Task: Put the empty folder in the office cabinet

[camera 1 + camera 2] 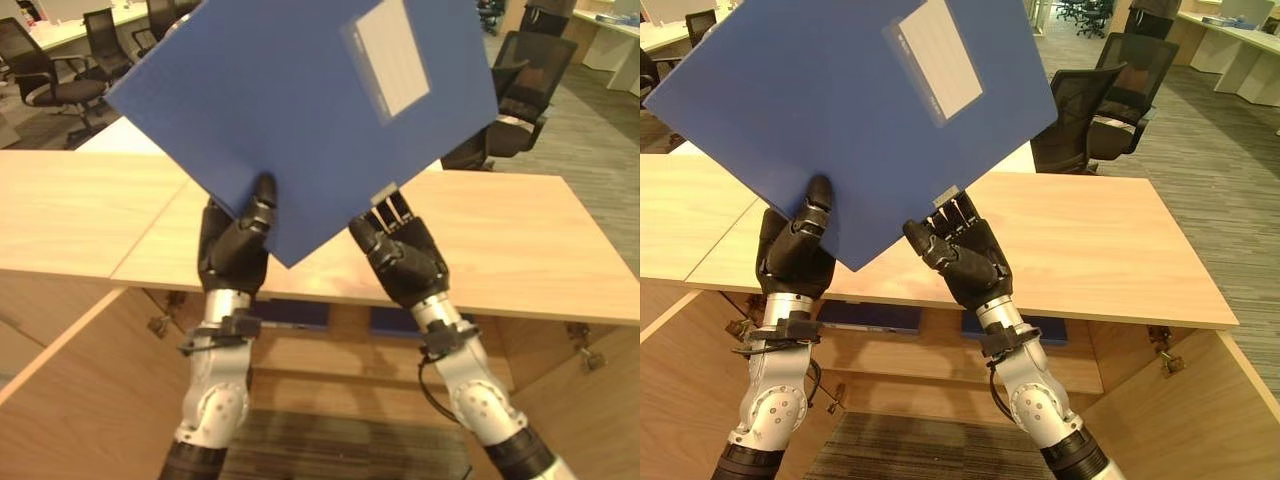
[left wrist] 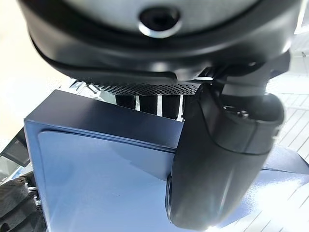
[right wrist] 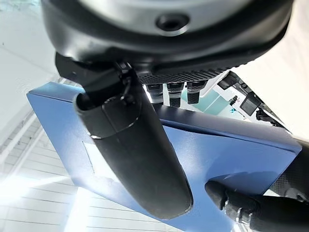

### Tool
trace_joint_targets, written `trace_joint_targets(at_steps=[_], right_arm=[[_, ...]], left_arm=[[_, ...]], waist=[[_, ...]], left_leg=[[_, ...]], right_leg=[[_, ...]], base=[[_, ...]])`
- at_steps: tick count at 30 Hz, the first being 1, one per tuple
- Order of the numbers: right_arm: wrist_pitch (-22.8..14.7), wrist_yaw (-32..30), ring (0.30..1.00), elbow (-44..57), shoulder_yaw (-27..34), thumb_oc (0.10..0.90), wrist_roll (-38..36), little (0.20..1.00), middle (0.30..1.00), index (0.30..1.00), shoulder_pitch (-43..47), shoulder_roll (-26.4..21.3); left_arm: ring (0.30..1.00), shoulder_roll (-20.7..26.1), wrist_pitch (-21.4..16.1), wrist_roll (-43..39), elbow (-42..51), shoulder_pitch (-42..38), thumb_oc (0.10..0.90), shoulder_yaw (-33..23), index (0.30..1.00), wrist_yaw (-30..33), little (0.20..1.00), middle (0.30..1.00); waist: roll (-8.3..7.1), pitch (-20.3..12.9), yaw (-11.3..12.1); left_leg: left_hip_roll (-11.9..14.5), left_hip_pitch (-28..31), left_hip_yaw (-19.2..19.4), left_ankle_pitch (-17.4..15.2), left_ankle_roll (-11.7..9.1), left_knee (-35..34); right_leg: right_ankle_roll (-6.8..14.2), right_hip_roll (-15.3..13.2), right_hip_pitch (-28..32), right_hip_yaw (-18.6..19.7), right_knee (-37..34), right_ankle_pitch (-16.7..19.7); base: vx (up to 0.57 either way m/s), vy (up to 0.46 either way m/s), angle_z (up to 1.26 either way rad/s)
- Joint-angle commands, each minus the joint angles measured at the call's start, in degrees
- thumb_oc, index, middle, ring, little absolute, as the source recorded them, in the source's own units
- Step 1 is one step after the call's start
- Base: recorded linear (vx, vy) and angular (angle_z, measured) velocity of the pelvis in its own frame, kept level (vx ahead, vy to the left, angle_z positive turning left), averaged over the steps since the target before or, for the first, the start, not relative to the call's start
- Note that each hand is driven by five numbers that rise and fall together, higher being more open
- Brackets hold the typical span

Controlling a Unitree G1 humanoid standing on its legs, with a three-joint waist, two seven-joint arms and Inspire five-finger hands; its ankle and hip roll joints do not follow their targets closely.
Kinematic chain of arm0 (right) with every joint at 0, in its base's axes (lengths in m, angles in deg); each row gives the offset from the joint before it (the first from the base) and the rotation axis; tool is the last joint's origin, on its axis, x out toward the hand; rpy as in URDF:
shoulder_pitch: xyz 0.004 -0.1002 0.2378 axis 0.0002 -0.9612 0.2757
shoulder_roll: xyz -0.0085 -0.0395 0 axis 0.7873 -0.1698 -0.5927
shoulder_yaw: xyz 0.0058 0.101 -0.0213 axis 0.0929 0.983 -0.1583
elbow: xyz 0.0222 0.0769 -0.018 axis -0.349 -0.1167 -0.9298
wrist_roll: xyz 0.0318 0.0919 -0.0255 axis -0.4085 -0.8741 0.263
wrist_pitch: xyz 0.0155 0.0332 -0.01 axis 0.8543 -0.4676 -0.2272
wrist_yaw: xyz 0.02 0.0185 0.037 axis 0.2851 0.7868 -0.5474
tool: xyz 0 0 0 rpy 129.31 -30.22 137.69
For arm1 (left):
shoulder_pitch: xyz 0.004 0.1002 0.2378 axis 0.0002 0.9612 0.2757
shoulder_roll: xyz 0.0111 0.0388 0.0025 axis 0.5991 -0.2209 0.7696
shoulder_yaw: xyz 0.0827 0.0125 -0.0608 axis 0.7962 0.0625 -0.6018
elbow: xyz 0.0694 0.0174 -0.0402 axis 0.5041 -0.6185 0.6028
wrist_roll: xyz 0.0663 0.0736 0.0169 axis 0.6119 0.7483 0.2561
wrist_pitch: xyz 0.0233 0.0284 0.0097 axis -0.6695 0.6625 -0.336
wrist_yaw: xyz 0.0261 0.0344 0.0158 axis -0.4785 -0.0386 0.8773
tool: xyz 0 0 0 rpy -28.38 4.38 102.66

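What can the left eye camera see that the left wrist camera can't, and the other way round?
The left eye view takes in the setting: the wooden cabinet top, the office chairs behind it, and the folder's pale label. The left wrist view, from close in, shows the left hand's thumb pressed flat on the cover with fingers behind the edge. Both show the blue folder held by the left hand.

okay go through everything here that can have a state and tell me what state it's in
blue folder: closed, lifted off the cabinet, tilted, pinched at its lower corner.
left hand: shut on the folder.
right hand: open at the folder's edge.
cabinet doors: both swung open.
cabinet shelf: holds blue items.
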Motion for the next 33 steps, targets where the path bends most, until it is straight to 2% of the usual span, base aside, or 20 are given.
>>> trace_joint_targets(at_steps=[1,6,18,27,33], right_arm=[[-5.11,3.4,0.9,2.55,0.57,0.8,-1.36,0.9,0.9,0.9,9.59,5.62],[-5.29,3.46,0.9,1.44,1.53,0.8,-2.44,0.9,0.9,0.9,10.83,6.84],[-6.4,3.95,0.9,2.5,3.2,0.8,-3.63,0.9,0.9,0.9,14.44,7.11],[-3.99,6.14,0.9,2.72,2.01,0.8,-5.02,0.9,0.9,0.9,15.98,5.66],[-3.37,7.29,0.9,2.21,1.38,0.8,-5.81,0.9,0.9,0.9,16.15,5.17]], left_arm=[[0.3,3.02,-0.04,1.15,0.12,-3.64,0.4,3.47,0.3,-5.47,0.3,0.3],[0.3,2.52,1.4,0.89,-1.66,-2.18,0.4,4.9,0.3,-6.7,0.3,0.3],[0.3,3.48,2.74,1.43,-6.14,1.74,0.4,3.0,0.3,-8.36,0.3,0.3],[0.3,5.85,5.18,1.12,-6.58,2.5,0.4,3.16,0.3,-12.2,0.3,0.3],[0.3,6.67,5.17,1.06,-6.5,1.84,0.4,3.32,0.3,-13.24,0.3,0.3]], waist=[[-1.81,-5.4,0.16],[-1.89,-5.59,0.2],[-1.99,-5.74,0.8],[-1.98,-5.71,0.93],[-2.01,-5.71,0.95]], left_leg=[[1.78,-1.11,-2.21,0.0,-0.68,0.56],[1.25,-1.44,-2.04,0.1,-0.66,0.38],[1.42,-1.3,-1.86,0.06,-0.65,0.47],[1.43,-1.42,-1.78,0.07,-0.58,0.53],[1.49,-1.49,-1.81,0.07,-0.49,0.63]], right_leg=[[4.06,-3.3,-0.37,2.31,6.35,-6.59],[4.06,-3.51,-0.39,1.78,6.21,-6.26],[4.02,-3.4,-0.56,2.08,6.15,-6.1],[4.06,-3.37,-0.67,2.39,5.85,-5.75],[3.99,-3.39,-0.74,2.7,5.86,-5.73]], base=[[0.0,0.0,0.0],[-0.01,0.0,0.0],[0.0,0.0,0.0],[0.0,0.0,0.0],[0.0,0.0,0.0]])
